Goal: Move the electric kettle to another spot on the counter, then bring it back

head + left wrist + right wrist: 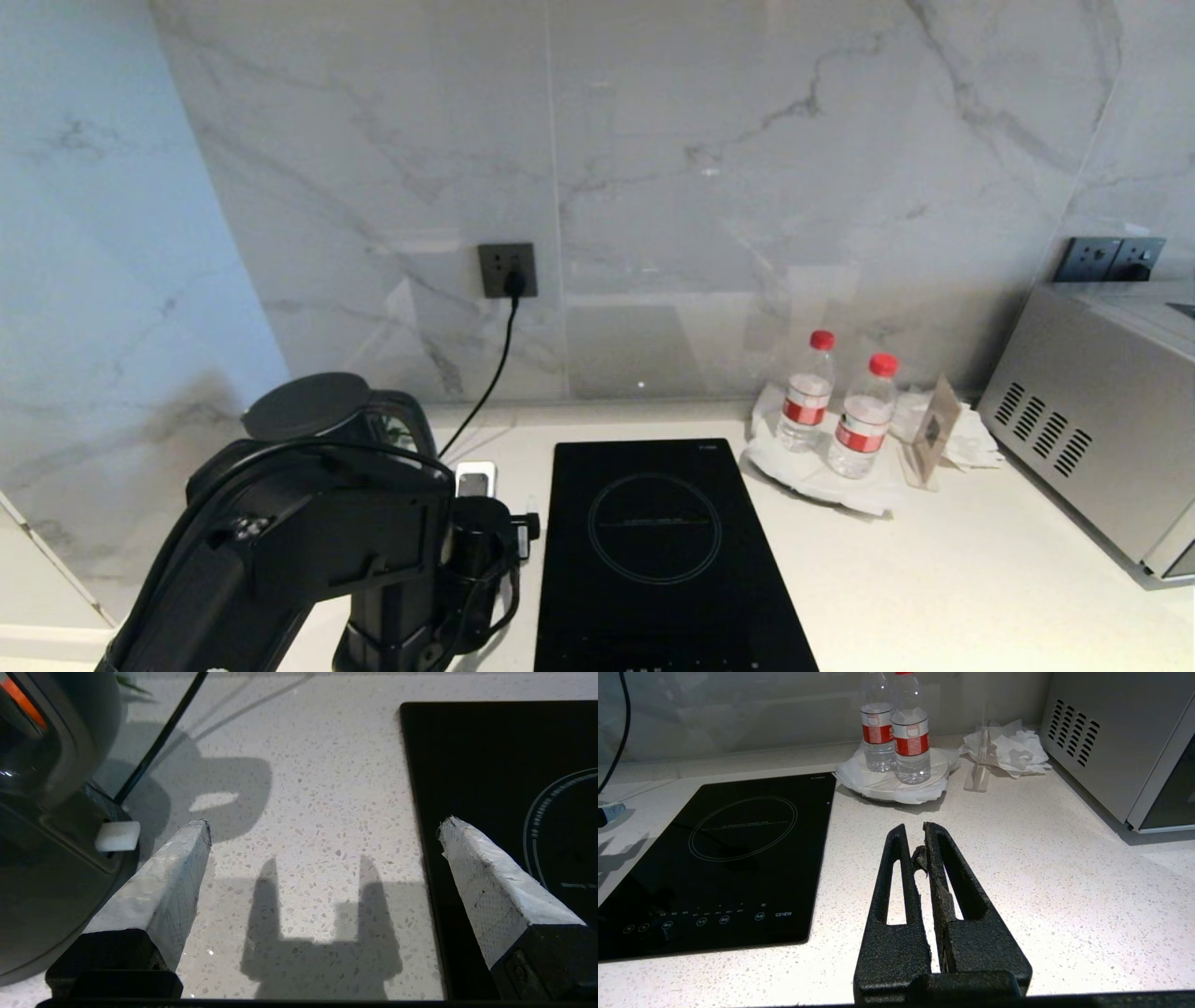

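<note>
The electric kettle (pixel 308 407) stands at the back left of the counter (pixel 934 579), its grey lid and loop handle showing above my left arm (pixel 317 551). Seen from the left wrist, its glossy black body (pixel 42 877) with a small white switch (pixel 117 836) lies just beside one finger (pixel 159 882). My left gripper (pixel 324 826) is open over bare counter (pixel 317 788) between kettle and hob, holding nothing. My right gripper (pixel 917 833) is nearly shut, with a small dark scrap between its fingertips, low over the counter (pixel 1041 882) to the right of the hob.
A black glass hob (pixel 658 551) lies right of the kettle. A black cord (pixel 490 373) runs up to the wall socket (pixel 508 270). Two water bottles (pixel 836 403) stand on a white cloth at the back; a steel microwave (pixel 1092 429) fills the right side.
</note>
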Controlling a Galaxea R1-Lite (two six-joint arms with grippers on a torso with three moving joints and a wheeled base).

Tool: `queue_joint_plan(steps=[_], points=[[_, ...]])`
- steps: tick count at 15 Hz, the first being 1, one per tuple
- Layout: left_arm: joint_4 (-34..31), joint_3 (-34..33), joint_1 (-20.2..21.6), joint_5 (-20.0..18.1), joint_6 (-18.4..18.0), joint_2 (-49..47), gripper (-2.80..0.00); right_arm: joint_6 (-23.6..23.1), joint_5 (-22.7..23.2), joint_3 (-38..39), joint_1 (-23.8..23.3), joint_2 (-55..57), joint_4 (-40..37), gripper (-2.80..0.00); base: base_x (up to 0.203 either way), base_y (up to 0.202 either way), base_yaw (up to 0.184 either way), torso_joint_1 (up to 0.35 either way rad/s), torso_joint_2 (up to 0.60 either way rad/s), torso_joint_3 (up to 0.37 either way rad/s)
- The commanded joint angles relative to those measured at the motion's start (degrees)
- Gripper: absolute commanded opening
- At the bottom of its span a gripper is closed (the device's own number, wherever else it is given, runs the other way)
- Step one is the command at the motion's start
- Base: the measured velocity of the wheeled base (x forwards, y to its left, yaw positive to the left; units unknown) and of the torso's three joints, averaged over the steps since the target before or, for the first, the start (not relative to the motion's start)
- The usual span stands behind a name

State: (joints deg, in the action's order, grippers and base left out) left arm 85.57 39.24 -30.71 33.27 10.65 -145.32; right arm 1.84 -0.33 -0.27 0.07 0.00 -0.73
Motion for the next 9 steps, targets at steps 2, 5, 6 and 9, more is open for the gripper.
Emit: queue_joint_plan(steps=[2,5,6,9], points=[[-5.97,3.64,0.96,0.04,2.97,0.28,0.00,0.00,-0.02,0.00,0.01,0.09,0.02,-2.80,0.000,0.000,0.000,0.000,0.00,0.000],[-15.30,5.58,1.50,-1.94,8.91,3.44,0.00,0.00,-0.02,0.00,0.01,0.09,-0.06,-2.80,0.000,0.000,0.000,0.000,0.00,0.000],[-16.71,6.77,2.09,-2.45,9.42,3.69,0.00,0.00,-0.02,0.00,0.01,0.09,0.01,-2.80,0.000,0.000,0.000,0.000,0.00,0.000],[-19.91,10.07,3.20,-2.59,9.48,3.19,0.00,0.00,-0.02,0.00,0.01,0.09,-0.04,-2.80,0.000,0.000,0.000,0.000,0.00,0.000]])
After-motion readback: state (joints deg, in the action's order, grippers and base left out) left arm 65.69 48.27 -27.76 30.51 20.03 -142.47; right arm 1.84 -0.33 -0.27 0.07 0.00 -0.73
